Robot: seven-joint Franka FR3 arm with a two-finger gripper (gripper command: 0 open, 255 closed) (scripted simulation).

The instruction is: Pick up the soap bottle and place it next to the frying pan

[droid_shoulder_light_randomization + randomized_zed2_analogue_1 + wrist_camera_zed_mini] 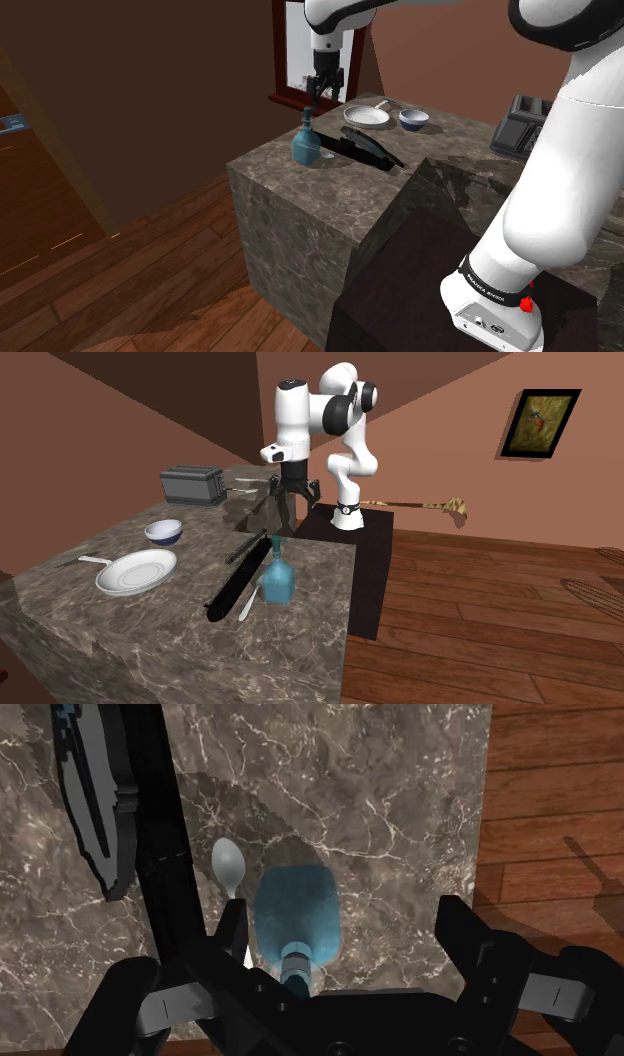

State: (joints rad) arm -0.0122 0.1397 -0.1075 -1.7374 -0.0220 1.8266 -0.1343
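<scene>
Stone countertop (380, 794), blue soap bottle (297, 914) upright beneath the parted jaws

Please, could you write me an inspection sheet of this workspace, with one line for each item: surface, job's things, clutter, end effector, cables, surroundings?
Surface: dark veined stone counter, with its things grouped at one end.
Job's things: blue narrow-necked soap bottle, upright near the counter's edge; round white frying pan, apart from it.
Clutter: white and blue bowl beside the pan; long black utensil lying between bottle and pan; pale spoon beside the bottle; dark grey toaster further along.
End effector: black two-finger end effector, open, over the bottle's neck, not clasping it.
Cables: nothing seen.
Surroundings: brown wooden plank floor; framed picture on the wall.
</scene>
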